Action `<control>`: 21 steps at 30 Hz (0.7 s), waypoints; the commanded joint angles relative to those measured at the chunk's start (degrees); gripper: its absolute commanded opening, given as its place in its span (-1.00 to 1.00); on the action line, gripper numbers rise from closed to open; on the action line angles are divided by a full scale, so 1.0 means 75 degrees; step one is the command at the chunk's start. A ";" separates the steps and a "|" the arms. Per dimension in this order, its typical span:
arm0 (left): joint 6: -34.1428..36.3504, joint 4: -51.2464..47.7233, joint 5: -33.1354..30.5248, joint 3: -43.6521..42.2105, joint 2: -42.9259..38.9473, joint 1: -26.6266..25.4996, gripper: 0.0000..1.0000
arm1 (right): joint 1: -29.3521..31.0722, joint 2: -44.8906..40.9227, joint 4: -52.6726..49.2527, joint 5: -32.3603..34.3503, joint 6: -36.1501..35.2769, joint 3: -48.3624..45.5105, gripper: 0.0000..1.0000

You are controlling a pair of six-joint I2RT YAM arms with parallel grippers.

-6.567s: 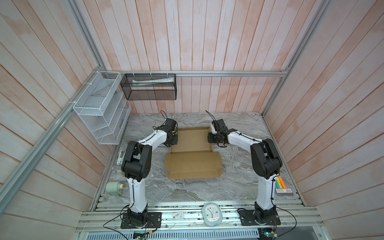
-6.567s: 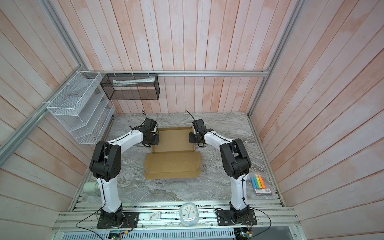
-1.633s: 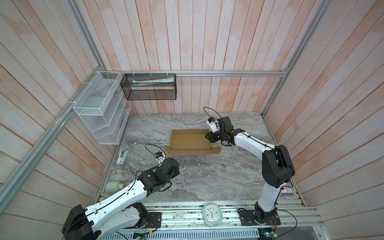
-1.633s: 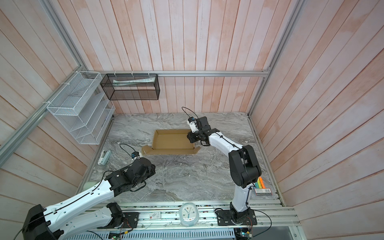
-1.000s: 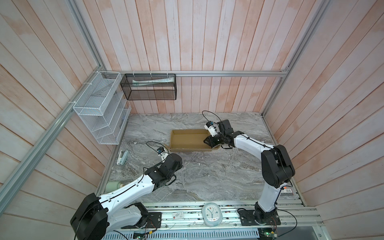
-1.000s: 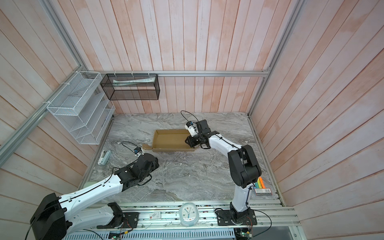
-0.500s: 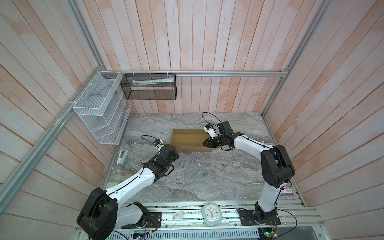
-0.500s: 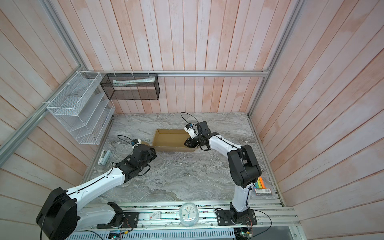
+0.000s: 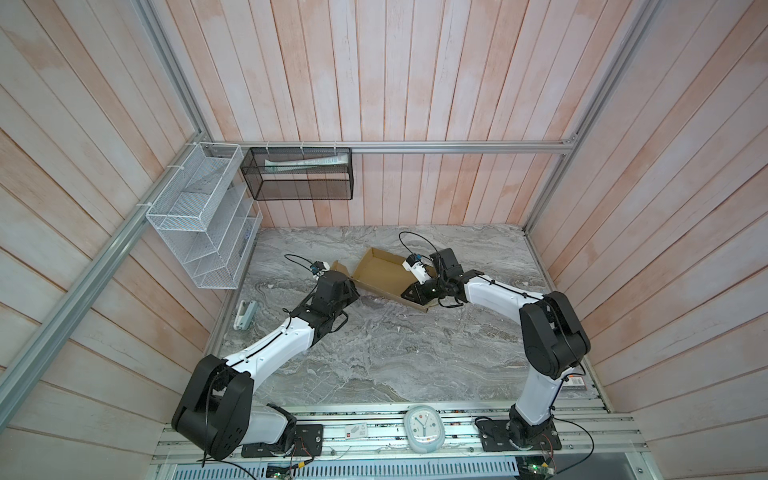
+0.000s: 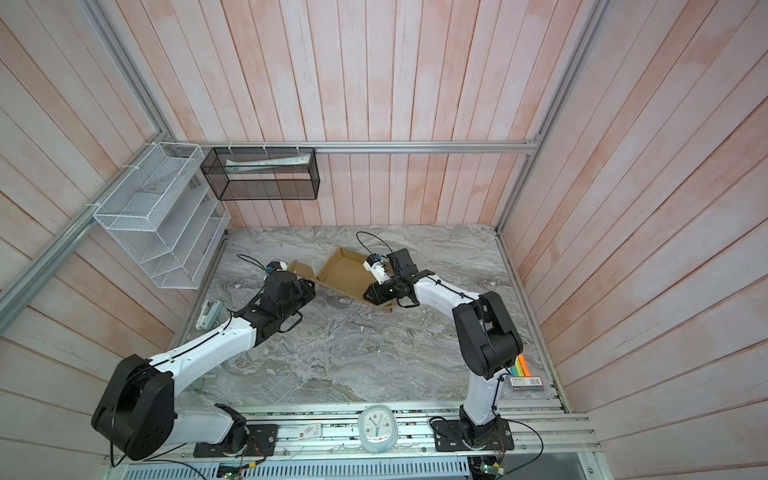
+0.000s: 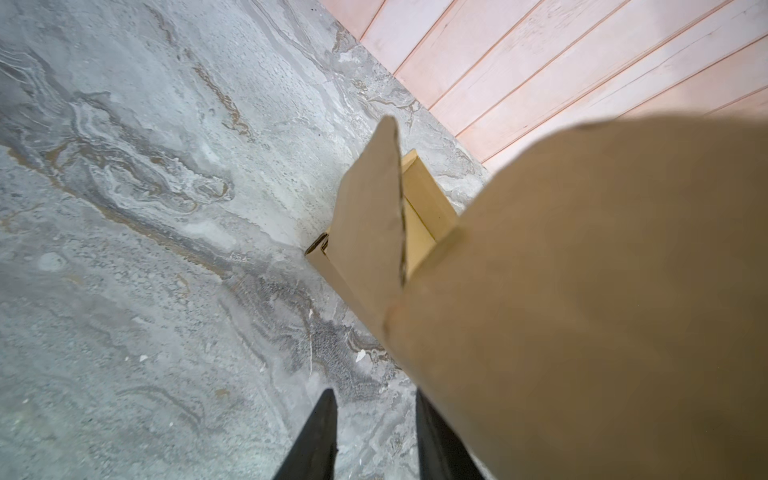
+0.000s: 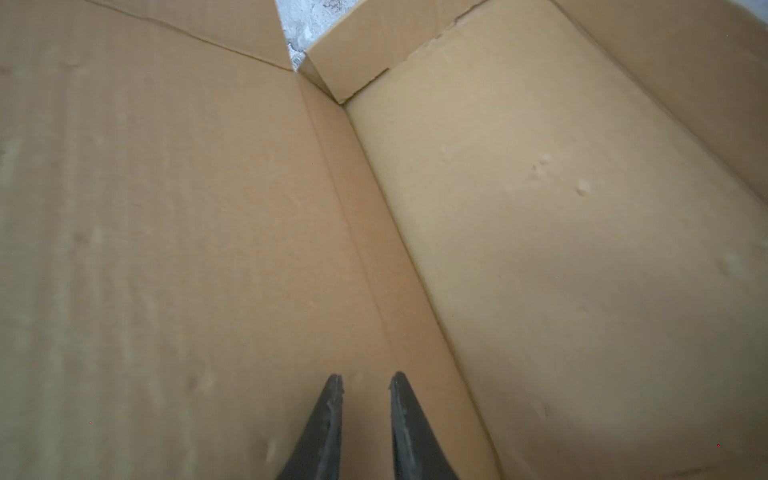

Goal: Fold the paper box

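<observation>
Right gripper (image 12: 368, 377) and left gripper (image 11: 374, 397), slightly parted, hold nothing; the paper box (image 9: 382, 274) lies open-side up, long axis diagonal.

No text can be read in any view. In both top views a dial with hands is shown on the clock (image 9: 424, 428) (image 10: 376, 428) at the front rail, but its figures are too small to be made out. Dark print is carried by a small white card (image 10: 309, 430) beside it on the rail, and dark lettering by the white label (image 10: 527, 382) on the pack of coloured pens near the right arm's base; neither is legible. Print on the tube (image 9: 305, 163) in the black wire basket is blurred.
</observation>
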 commanded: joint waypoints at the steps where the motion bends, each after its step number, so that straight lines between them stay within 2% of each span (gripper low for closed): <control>1: 0.0360 0.0233 0.0405 0.0375 0.0238 0.0083 -0.31 | 0.0100 -0.0355 0.0256 -0.0321 0.0230 -0.0161 -0.54; 21: 0.0781 0.0474 0.1817 0.1918 0.1752 0.0564 -0.31 | 0.0524 -0.0238 0.1012 -0.0616 0.0859 -0.0163 -0.55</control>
